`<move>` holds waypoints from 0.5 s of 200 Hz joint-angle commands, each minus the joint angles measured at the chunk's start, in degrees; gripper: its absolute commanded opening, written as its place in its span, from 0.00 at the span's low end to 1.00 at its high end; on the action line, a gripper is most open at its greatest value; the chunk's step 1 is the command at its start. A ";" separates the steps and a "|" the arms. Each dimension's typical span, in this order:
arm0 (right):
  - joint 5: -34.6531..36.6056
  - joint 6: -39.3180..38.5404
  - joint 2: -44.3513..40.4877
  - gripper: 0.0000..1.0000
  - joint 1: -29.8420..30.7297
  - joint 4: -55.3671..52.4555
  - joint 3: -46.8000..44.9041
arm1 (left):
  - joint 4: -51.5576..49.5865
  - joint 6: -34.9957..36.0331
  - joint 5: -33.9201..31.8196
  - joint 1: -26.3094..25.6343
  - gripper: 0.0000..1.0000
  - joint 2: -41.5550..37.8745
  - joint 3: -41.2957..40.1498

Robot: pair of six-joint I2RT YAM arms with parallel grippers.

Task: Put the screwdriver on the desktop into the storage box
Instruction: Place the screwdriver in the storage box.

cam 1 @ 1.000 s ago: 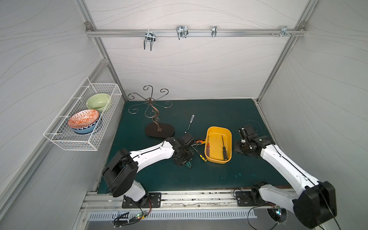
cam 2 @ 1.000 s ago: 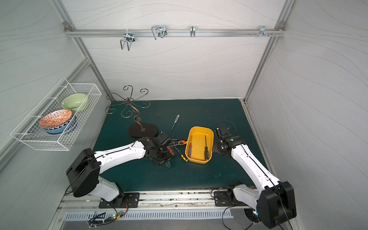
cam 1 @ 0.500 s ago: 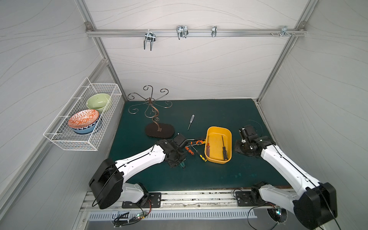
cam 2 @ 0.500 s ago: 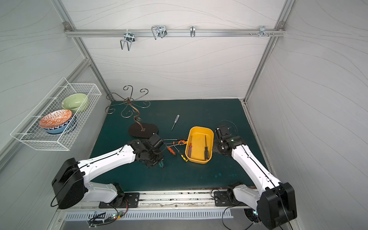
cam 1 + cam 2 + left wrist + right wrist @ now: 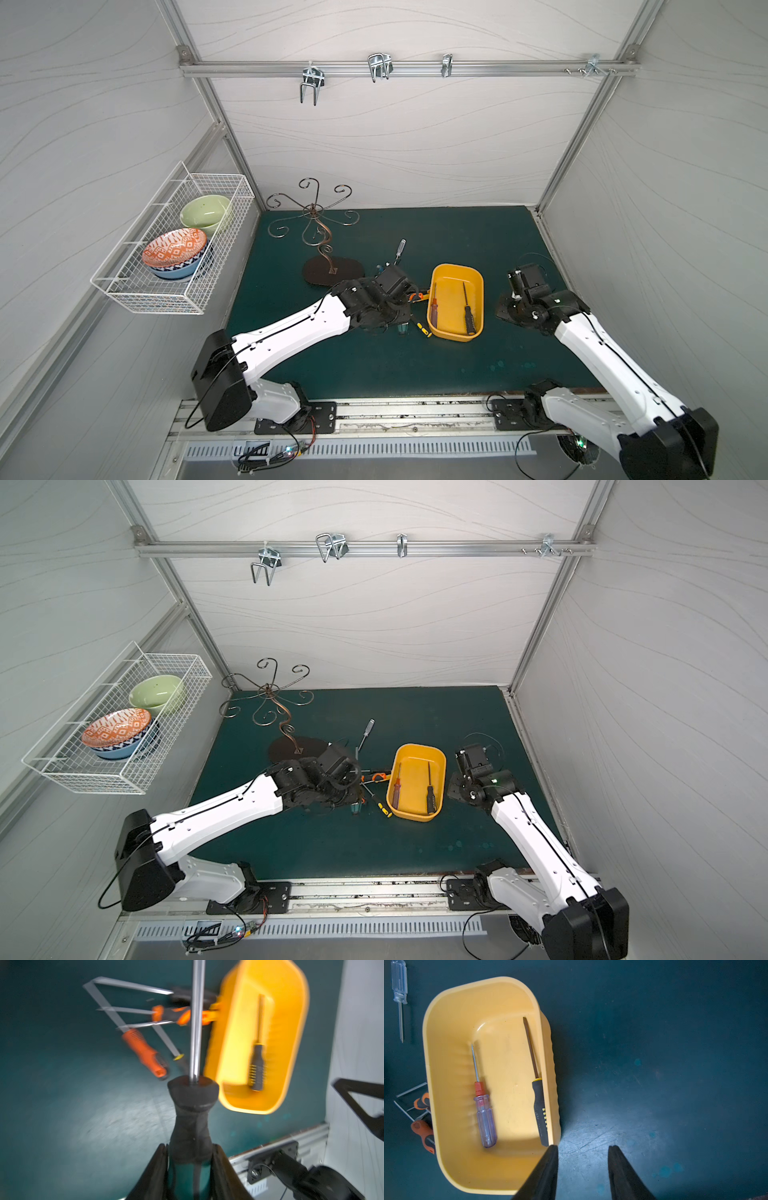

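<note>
Screwdriver (image 5: 192, 1118) — no brand or writing legible on it, the left wrist view being smeared with blur; only lettering in sight a small white mark on the orange-and-black handle (image 5: 423, 1132) lying beside the storage box (image 5: 451, 286), too small to read, likewise the tiny print on the black-and-yellow handle (image 5: 540, 1111) inside the box. Long axis roughly parallel to the box's long side, shaft aimed toward the back wall, butt toward the front rail, tip cut off by the frame edge. Dark grey flared collar and waist, teal lower handle, bright round chrome shaft. Clamped at the lower handle between the left jaws, drawn in narrow on it, just beside the box on its left side over the bench (image 5: 374, 365); teal butt end (image 5: 402, 329) peeking out from under the wrist in both top views; contact with the bench not discernible. Shaft crossing in front of several loose screwdrivers fanned out on the bench. Nothing between the right jaws, part-way apart — hovering over bare bench beside the box's right side. Also inside the box, a clear purple-handled screwdriver (image 5: 484, 1118) with a red collar, tip toward the back wall. Farther back on the bench, alone, a clear-handled one (image 5: 400, 248).
</note>
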 commanded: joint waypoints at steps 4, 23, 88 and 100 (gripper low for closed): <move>1.94 1.30 -3.23 0.43 -0.35 -4.33 0.98 | 1.48 11.81 5.12 -1.93 0.00 6.86 8.51; 2.27 1.58 -5.18 0.43 -0.39 -5.80 0.88 | -0.56 14.27 6.76 -2.83 0.00 12.63 13.92; 2.10 2.30 -7.18 0.43 -0.49 -6.88 -0.07 | -10.38 14.77 5.61 -3.98 0.00 30.24 31.36; 2.10 2.45 -7.33 0.43 -0.44 -6.65 -0.24 | -11.01 13.16 4.67 -3.98 0.00 32.09 32.82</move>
